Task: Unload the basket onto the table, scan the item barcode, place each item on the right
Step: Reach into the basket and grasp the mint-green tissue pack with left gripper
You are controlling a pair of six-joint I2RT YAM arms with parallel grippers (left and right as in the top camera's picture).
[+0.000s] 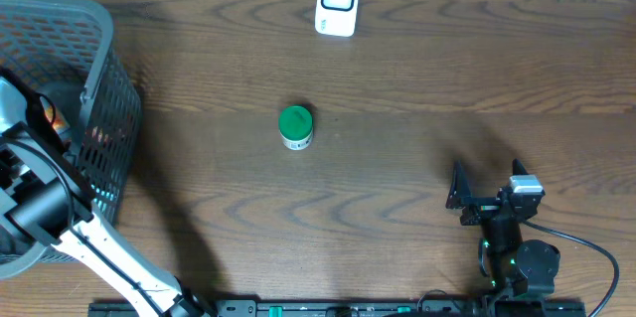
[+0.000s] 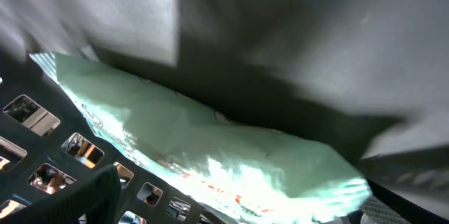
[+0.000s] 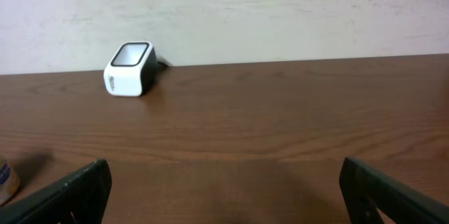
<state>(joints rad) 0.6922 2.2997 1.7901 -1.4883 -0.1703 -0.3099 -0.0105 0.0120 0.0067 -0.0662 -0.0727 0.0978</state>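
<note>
One green-lidded jar [image 1: 296, 126], one white scanner [image 1: 337, 2], one grey mesh basket [image 1: 99, 69].

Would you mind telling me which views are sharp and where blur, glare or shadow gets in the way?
Overhead: sharp, even light, soft arm shadows on the table; jar and scanner crisp. Left wrist: blurred, a green packet with glare low down, dark shadow above it. Right wrist: scanner clear, the right gripper dark and soft.
</note>
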